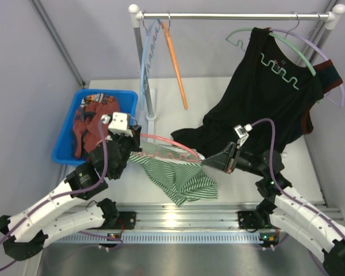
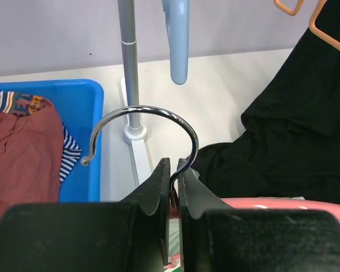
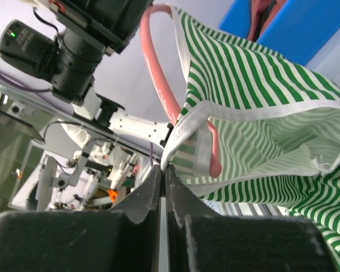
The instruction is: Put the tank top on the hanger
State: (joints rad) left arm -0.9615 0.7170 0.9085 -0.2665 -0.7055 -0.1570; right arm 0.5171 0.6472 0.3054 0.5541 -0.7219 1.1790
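Tank top (image 1: 184,178) drapes partly over the pink hanger (image 1: 161,140) above the table (image 1: 230,198), my right gripper (image 3: 163,170) pinched shut on its edge, my left gripper (image 2: 173,170) clamped on the hanger's neck.

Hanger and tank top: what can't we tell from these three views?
- Top view: hanger partly covered by the tank top; its left end hidden by the left gripper.
- Left wrist view: hanger arms cut off by the fingers and the right edge.
- Right wrist view: right gripper hides how much fabric it pinches.
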